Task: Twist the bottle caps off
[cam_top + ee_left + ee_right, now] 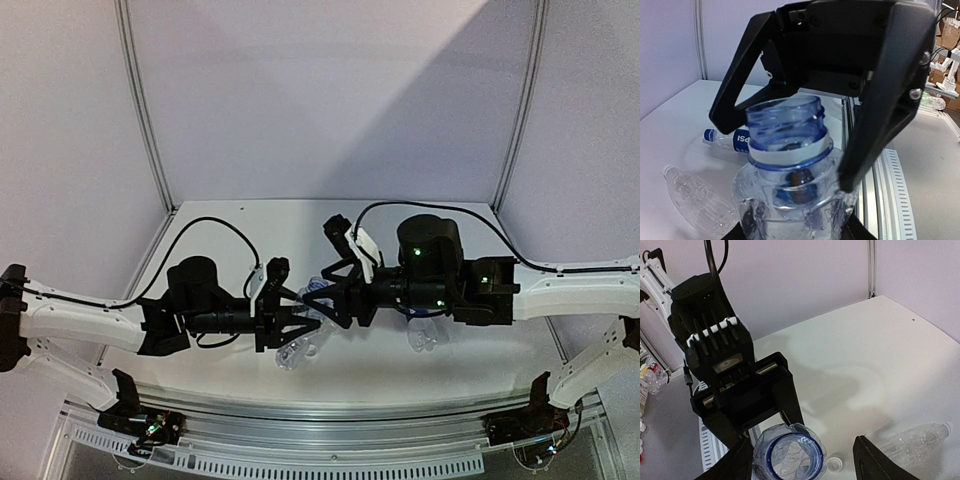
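Right jaws apart around an open neck (786, 125).
Your right gripper (787, 150) straddles the uncapped bottle (790, 212), which your left gripper (300, 325) clamps by the body; a white cap (834, 465) lies just beside it, with a labelled bottle (737, 141) and a plain bottle (695, 200) near.

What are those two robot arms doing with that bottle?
The left hand grips an open bottle, its cap off. The right hand sits open around its neck. A white cap lies on the table, and a labelled bottle and a plain bottle lie nearby.
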`<state>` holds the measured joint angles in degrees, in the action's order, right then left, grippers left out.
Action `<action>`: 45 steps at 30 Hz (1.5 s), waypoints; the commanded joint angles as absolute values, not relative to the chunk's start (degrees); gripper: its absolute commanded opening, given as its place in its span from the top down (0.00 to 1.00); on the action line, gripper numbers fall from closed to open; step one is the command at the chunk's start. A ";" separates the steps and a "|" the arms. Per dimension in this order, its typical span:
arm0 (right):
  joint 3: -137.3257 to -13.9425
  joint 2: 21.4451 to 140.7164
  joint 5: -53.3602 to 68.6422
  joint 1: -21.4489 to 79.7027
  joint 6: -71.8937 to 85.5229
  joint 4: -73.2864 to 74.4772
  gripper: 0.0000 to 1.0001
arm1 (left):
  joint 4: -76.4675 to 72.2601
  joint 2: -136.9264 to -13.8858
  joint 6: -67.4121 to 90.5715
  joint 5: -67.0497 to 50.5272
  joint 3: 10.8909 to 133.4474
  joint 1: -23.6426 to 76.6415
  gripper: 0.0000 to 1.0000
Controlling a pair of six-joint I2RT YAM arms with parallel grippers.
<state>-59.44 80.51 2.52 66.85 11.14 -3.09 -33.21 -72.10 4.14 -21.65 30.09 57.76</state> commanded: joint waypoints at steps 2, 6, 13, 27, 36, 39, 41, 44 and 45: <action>-60.63 80.99 3.91 66.29 12.32 -4.16 0.39 | -32.99 -73.11 2.90 -22.59 32.04 59.05 0.98; -60.56 81.28 4.91 66.25 12.63 -4.56 0.50 | -32.29 -73.67 2.40 -22.38 32.56 59.58 0.97; -60.74 82.06 6.48 66.02 12.89 -4.39 0.74 | -31.74 -73.68 1.97 -21.04 32.81 60.11 0.96; -65.32 82.10 -4.90 65.97 9.92 4.25 1.00 | -20.23 -70.80 5.89 1.12 36.63 60.21 0.18; -72.50 82.59 -21.20 60.63 5.07 15.10 1.00 | -20.67 -66.51 6.25 8.56 34.67 60.21 0.01; -73.50 82.69 -25.07 56.06 4.60 17.06 1.00 | -21.94 -65.50 6.70 10.07 33.52 60.21 0.01; -73.82 82.90 -28.17 53.06 4.11 17.89 1.00 | -21.97 -65.23 6.32 10.60 33.40 60.21 0.01; -73.46 83.38 -29.56 47.09 3.77 18.42 1.00 | -22.29 -65.76 5.54 12.38 33.15 60.21 0.01; -73.40 83.68 -29.24 45.25 3.78 18.77 1.00 | -22.40 -66.05 5.33 12.60 33.14 60.21 0.01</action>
